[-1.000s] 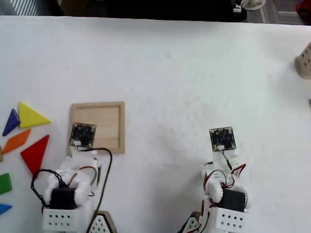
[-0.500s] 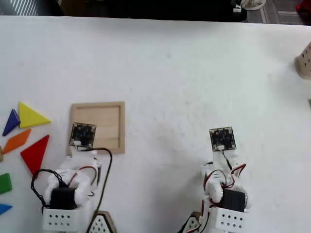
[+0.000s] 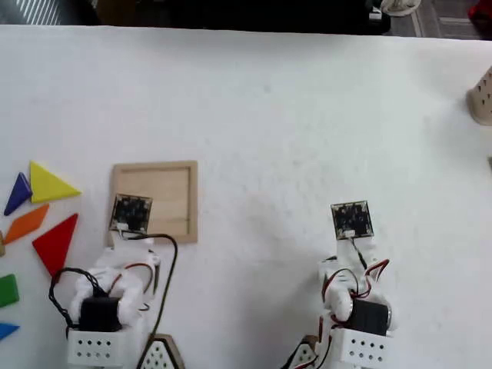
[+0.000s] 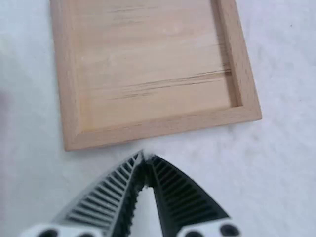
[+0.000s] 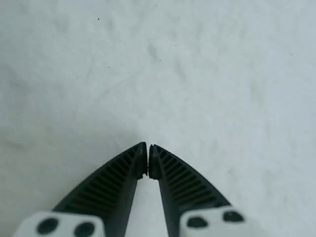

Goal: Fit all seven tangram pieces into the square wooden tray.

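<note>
The square wooden tray (image 3: 192,200) lies on the white table with nothing in it, seen close in the left wrist view as tray (image 4: 148,74). My left gripper (image 4: 146,159) is shut and hovers just short of the tray's near rim. To the left of the tray lie the loose pieces: a yellow triangle (image 3: 48,184), a dark blue triangle (image 3: 18,193), an orange parallelogram (image 3: 26,223), a red triangle (image 3: 58,242), a green piece (image 3: 8,290) and a light blue piece (image 3: 6,330). My right gripper (image 5: 147,162) is shut over bare table, far right of the tray.
The left arm's base (image 3: 100,315) and the right arm's base (image 3: 354,323) sit at the near edge. A beige perforated object (image 3: 482,96) stands at the far right edge. A wide stretch of white table lies between and beyond the arms.
</note>
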`<state>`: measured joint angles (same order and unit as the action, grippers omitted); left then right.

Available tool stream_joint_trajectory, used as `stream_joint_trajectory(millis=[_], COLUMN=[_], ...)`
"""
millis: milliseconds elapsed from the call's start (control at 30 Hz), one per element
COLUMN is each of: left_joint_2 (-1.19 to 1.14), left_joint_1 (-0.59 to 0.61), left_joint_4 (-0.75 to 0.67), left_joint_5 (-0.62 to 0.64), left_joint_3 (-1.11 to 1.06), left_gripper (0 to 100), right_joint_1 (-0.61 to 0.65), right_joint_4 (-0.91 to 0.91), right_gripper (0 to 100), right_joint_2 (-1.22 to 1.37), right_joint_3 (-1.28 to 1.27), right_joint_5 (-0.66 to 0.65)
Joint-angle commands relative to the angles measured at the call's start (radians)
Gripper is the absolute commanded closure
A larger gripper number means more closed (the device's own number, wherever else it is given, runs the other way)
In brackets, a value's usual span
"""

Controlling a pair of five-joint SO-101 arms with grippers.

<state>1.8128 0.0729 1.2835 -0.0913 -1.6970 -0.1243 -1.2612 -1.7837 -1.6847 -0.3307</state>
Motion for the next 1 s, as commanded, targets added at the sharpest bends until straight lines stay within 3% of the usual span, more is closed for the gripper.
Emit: stream_joint_trajectory(millis=[0, 767, 967], left_joint_2=[0.012, 0.012, 0.012], left_joint_1=[-0.007, -0.030, 0.163], left_joint_4=[0.003, 0.003, -0.002], left_joint_5=[-0.008, -0.011, -0.011], left_joint_3=[0.003, 0.015, 0.232], left_gripper=[98, 97, 97], right_joint_1=[-0.004, -0.008, -0.008], right_joint_4=[-0.005, -0.005, -0.005], right_gripper=[98.1, 98.1, 98.1], right_joint_2=[-0.013, -0.013, -0.013], right_joint_3=[-0.006, -0.006, -0.006], right_joint_5=[-0.012, -0.015, -0.015])
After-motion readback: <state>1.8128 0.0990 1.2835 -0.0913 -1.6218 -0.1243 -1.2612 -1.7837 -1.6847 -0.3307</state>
